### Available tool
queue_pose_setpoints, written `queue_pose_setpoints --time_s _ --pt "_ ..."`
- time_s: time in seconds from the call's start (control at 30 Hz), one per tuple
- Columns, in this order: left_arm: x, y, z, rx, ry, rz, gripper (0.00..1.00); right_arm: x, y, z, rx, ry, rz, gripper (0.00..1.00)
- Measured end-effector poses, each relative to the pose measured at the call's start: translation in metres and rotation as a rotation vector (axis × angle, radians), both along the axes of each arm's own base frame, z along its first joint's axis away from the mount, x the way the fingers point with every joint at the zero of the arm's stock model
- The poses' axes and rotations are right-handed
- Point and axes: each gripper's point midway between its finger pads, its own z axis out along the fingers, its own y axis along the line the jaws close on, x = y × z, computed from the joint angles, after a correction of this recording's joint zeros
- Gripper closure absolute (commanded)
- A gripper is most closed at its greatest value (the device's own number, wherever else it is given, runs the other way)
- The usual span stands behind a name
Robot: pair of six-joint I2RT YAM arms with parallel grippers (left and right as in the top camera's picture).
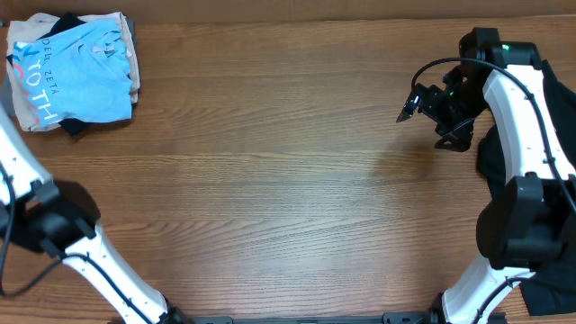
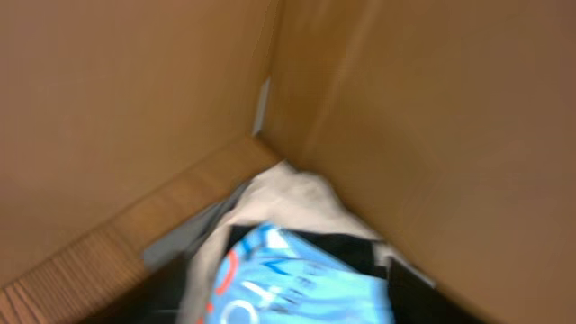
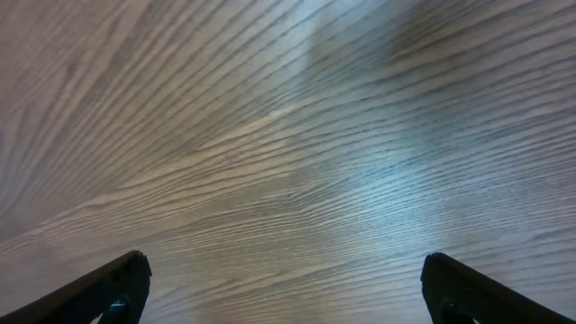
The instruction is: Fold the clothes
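My right claw (image 3: 288, 301) hangs spread and empty over the table (image 1: 270, 180) at far right, my left claw unseen; the light blue T-shirt (image 1: 76, 72) lies folded on beige cloth (image 1: 130, 54), far left, but a black garment at far right probably remains to be folded.

Probably a robotics lab test bench, not a home: a white-and-black left arm (image 1: 108, 265) and right arm (image 1: 520, 117) stand at a wood-grain table (image 1: 270, 180), boxed by plain brown cardboard walls (image 2: 405, 117) (blurry in the left wrist view).
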Motion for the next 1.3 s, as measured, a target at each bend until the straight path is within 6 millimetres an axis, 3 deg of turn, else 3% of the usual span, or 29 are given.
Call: queue_pose_setpoints --time_s 0.07,0.13,0.27,0.4,0.57,0.73,0.93,1.07,1.3 --pt "-0.019 -0.022 0.043 0.002 -0.056 -0.040 0.00 -0.002 0.000 0.013 -0.006 -0.037 0.000 0.00" --pt "-0.036 -0.044 0.072 -0.011 -0.094 -0.090 0.00 -0.006 0.000 0.032 -0.010 -0.089 0.000 0.00" --pt "-0.063 -0.090 0.097 -0.091 -0.111 -0.214 0.00 -0.030 0.000 0.082 -0.032 -0.200 -0.002 0.00" --pt "-0.082 -0.127 0.086 -0.220 -0.056 -0.315 0.00 -0.073 -0.005 0.123 -0.086 -0.265 -0.008 0.00" --pt "-0.100 -0.152 0.057 -0.368 0.052 -0.354 0.00 -0.117 -0.003 0.153 -0.146 -0.344 0.009 0.00" --pt "-0.115 -0.159 0.040 -0.432 0.133 -0.330 0.00 -0.157 0.002 0.166 -0.184 -0.437 0.043 0.00" --pt "-0.121 -0.155 0.033 -0.429 0.168 -0.294 0.00 -0.199 -0.006 0.179 -0.231 -0.531 0.022 0.00" --pt "-0.122 -0.154 0.033 -0.425 0.173 -0.287 0.00 -0.211 -0.008 0.184 -0.239 -0.570 0.015 0.00" --pt "-0.122 -0.153 0.032 -0.423 0.175 -0.283 0.00 -0.209 -0.008 0.182 -0.241 -0.558 0.016 0.00"
